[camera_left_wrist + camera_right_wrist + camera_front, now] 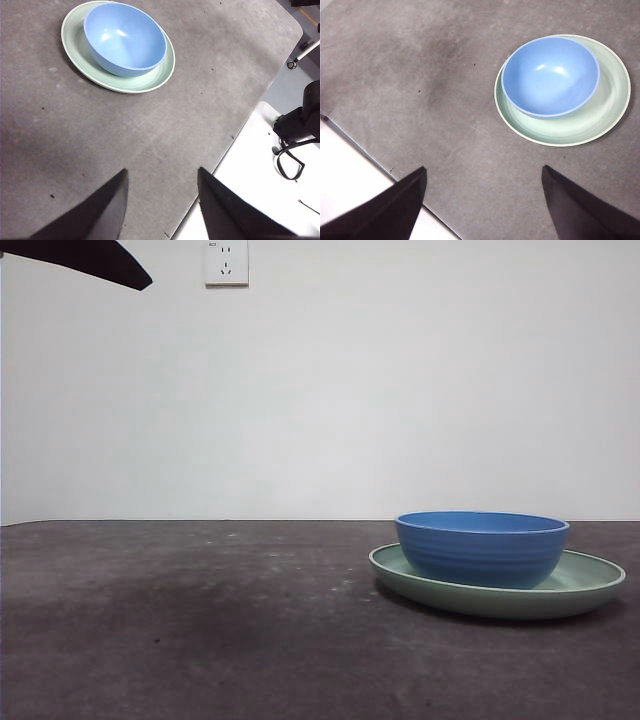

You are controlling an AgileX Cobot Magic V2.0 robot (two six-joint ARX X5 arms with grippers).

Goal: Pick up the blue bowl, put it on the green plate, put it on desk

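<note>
Upright, mouth up, the blue bowl (482, 548) sits off-centre on the green plate (590, 590); both claws gape empty.

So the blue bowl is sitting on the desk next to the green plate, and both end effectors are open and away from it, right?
Not quite. The blue bowl sits on the green plate, off-centre toward one side, as the right wrist view shows. The rest holds: both the left end effector and the right end effector are open and away from it.
</note>
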